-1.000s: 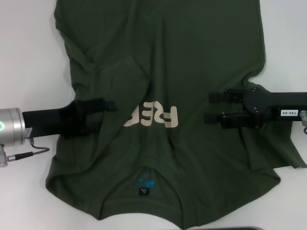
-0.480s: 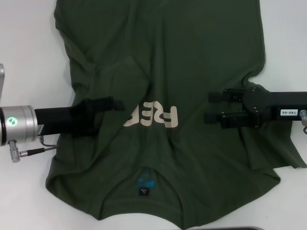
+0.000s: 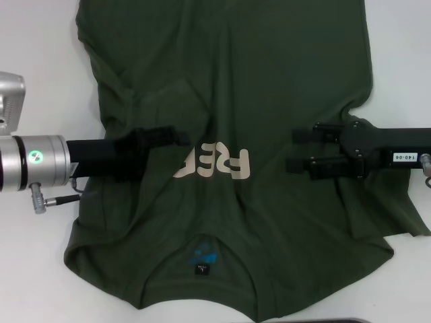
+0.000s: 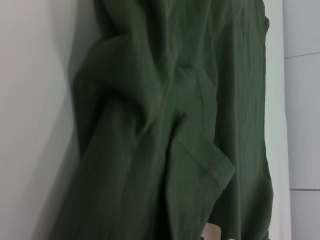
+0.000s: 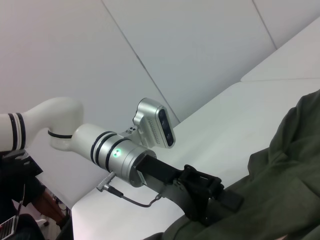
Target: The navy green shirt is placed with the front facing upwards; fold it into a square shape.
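Observation:
The navy green shirt [image 3: 269,67] lies spread on the white table, front up, collar toward me, with cream letters [image 3: 215,163] on the chest and a black neck tag [image 3: 202,269]. My left gripper [image 3: 176,137] reaches in from the left, low over the shirt just left of the letters; it also shows on the cloth in the right wrist view [image 5: 220,197]. The left wrist view is filled with wrinkled shirt [image 4: 150,150] and a sleeve hem [image 4: 207,162]. My right gripper [image 3: 294,149] is open over the shirt's right side, with only flat cloth under its fingers.
White table [image 3: 40,269] shows on both sides of the shirt. The right sleeve bunches beneath the right arm [image 3: 397,202]. A cable loops off the left wrist [image 3: 57,200]. A dark edge [image 3: 337,321] runs along the table's near side.
My left gripper has slid rightward across the shirt toward the letters and slightly away from me. The right gripper and the shirt's outline have stayed put.

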Robot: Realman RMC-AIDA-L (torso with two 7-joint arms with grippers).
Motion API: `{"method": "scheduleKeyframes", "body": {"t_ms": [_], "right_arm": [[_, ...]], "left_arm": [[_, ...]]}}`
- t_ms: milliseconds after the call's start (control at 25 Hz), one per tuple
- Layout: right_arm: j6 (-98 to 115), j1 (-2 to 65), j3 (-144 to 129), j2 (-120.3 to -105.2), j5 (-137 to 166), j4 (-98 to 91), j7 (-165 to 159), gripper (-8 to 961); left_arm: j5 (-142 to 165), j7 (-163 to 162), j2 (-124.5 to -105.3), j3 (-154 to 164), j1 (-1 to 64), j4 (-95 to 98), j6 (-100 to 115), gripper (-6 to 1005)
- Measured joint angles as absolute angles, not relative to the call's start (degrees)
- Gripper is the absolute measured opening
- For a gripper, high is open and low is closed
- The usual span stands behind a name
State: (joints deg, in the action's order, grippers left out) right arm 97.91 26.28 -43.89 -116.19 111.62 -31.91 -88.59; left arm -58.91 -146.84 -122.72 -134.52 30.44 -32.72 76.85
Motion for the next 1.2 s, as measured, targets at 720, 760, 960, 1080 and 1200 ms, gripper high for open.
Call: {"method": "scheduleKeyframes", "body": {"t_ms": [720, 760, 960, 1080, 1200], "right_arm": [[97.9, 26.5, -44.0, -116.19, 111.6, -31.9, -88.6, 914], [97.9, 26.5, -44.0, -116.19, 111.6, -31.9, -88.6, 914], [97.9, 26.6, -44.0, -116.19, 111.6, -31.9, -88.6, 914], [97.9, 26.6, -44.0, -116.2, 111.6, -31.9, -88.6, 915], [97.9, 26.6, -44.2, -116.25, 111.6, -31.9, -88.6, 915]], "left_arm": [[-61.4, -146.6, -123.75, -134.7, 30.9, -34.4, 84.5, 901], [-61.4, -146.6, -123.75, -134.7, 30.9, -34.4, 84.5, 901], [-60.7, -146.8, -122.92, -134.6, 30.2, -34.5, 81.5, 900], [-60.7, -146.8, -122.73, -134.6, 30.3, -34.4, 79.8, 900], [-60.6, -146.6, -122.88, -134.5, 30.6, -34.1, 78.5, 900]]}}
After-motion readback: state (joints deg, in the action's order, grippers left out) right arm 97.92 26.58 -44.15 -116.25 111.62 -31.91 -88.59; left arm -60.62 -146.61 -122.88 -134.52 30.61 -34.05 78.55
